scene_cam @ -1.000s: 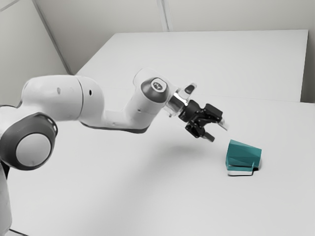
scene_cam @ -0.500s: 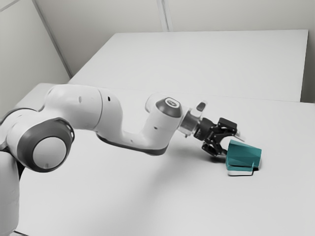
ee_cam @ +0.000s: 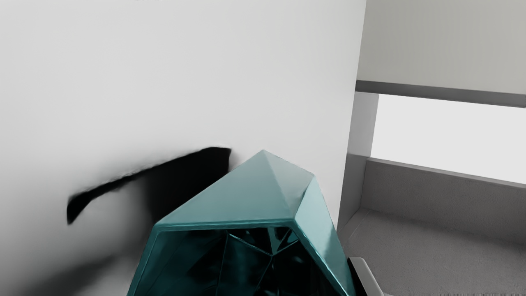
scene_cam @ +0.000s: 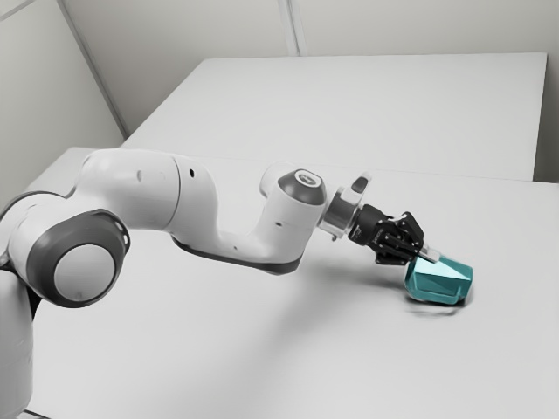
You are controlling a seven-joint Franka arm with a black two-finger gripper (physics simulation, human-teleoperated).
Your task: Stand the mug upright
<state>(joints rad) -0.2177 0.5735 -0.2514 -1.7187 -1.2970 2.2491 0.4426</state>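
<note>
The gripper (scene_cam: 423,257) reaches down to the teal mug (scene_cam: 441,286), its fingers (ee_cam: 368,277) clenched on it, one of them against the outside of its wall; the mug lies tipped over at the counter (scene_cam: 349,349), toward the exterior view's right, its open mouth facing the gripper; dark shadow (ee_cam: 181,185) spreads beside it.

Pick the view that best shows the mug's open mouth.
Wrist view: it looks into the open mouth, with part of the rim and the dark, faceted inside in sight. The exterior view gives the mug tipped over, mostly its outer wall, end effector at it.
</note>
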